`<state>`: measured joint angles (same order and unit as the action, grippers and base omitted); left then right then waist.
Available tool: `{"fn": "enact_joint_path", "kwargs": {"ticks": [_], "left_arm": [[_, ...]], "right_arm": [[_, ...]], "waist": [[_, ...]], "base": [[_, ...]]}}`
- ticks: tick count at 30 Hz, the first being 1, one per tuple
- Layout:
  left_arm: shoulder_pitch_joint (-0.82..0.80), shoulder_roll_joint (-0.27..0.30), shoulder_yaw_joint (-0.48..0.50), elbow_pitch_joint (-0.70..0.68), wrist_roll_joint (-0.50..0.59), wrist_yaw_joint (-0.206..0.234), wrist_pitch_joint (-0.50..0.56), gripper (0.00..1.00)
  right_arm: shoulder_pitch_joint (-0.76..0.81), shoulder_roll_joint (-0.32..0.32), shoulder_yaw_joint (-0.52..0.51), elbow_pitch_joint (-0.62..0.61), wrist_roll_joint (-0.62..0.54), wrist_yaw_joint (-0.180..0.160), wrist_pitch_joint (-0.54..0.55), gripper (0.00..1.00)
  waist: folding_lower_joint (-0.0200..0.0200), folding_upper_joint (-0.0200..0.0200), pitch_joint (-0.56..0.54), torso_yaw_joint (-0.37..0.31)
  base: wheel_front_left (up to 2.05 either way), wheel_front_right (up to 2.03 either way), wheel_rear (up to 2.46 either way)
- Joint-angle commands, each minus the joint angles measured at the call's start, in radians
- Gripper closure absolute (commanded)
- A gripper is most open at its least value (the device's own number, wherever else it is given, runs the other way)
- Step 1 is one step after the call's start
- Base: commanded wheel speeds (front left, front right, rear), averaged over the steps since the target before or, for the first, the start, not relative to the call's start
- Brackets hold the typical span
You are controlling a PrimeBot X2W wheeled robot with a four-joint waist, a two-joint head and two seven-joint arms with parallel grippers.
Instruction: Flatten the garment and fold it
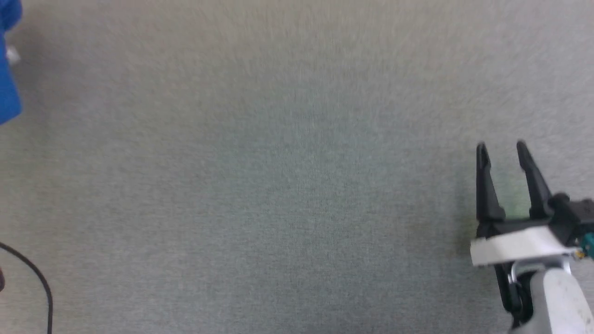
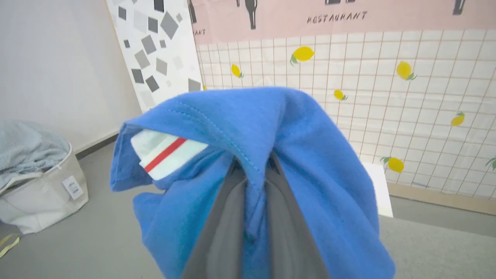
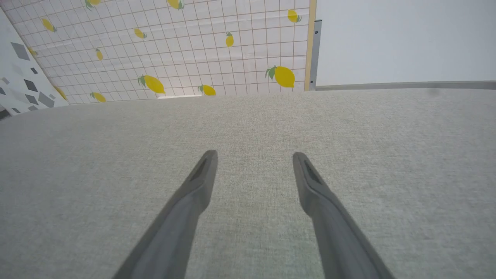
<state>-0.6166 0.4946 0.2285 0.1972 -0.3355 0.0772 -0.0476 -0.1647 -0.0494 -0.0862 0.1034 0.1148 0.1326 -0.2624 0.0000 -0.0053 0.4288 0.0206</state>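
Shirt (image 2: 310, 155) first: where is it?

Bunched over the left gripper (image 2: 256, 174), across the middle and bottom of that wrist's frame. The two fingers (image 2: 221, 232) stand almost together, with a fold of blue pinched between them.

Any white showing?

A small white piece (image 2: 166, 153) with a red stripe pokes out at the left of the bundle, under a blue hem. From the head camera, a strip of the shirt (image 1: 7, 93) hangs at the upper left edge of the frame.

And the right gripper (image 1: 501, 148)?

Lower right of the head frame, spread wide, holding nothing, over the grey surface (image 1: 297, 185) and well apart from the shirt.

Anything else about?

A black cable (image 1: 41, 287) at the lower left of the head frame. A pale basket (image 2: 38, 193) sits at the left of the left wrist's frame, with a lemon-print wall (image 2: 426, 97) behind.
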Motion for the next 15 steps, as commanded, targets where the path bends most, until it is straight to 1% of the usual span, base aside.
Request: {"fn": "enact_joint_path", "kwargs": {"ticks": [1,3,6,10,15], "left_arm": [[-0.03,-0.002,-0.022,-0.001,0.013,-0.016,-0.03,1.0],[-0.053,-0.014,-0.059,-0.002,0.028,-0.031,-0.062,1.0],[-0.083,-0.049,-0.121,-0.009,0.04,-0.05,-0.076,1.0],[-0.12,-0.117,-0.207,-0.017,0.041,-0.075,-0.076,1.0],[-0.149,-0.221,-0.322,0.003,0.033,-0.111,-0.063,1.0]], "right_arm": [[0.026,-0.001,-0.006,0.005,0.007,-0.002,0.001,0.0],[0.055,-0.001,-0.012,0.009,0.01,-0.002,0.001,0.0],[0.093,-0.001,-0.017,0.017,0.016,-0.002,0.001,0.0],[0.131,-0.001,-0.012,0.023,0.016,-0.002,0.001,0.0],[0.152,-0.001,0.0,0.022,0.017,-0.002,0.001,0.0]], "waist": [[0.0,0.0053,-0.213,0.013],[0.0,0.0053,-0.261,0.007],[0.0,0.0053,-0.32,-0.007],[0.0,0.0053,-0.373,-0.033],[0.0,0.0053,-0.407,-0.089]], "base": [[0.0,0.0,0.0],[0.0,0.0,0.0],[0.0,0.0,0.0],[0.0,0.0,0.0],[0.0,0.0,0.0]]}}
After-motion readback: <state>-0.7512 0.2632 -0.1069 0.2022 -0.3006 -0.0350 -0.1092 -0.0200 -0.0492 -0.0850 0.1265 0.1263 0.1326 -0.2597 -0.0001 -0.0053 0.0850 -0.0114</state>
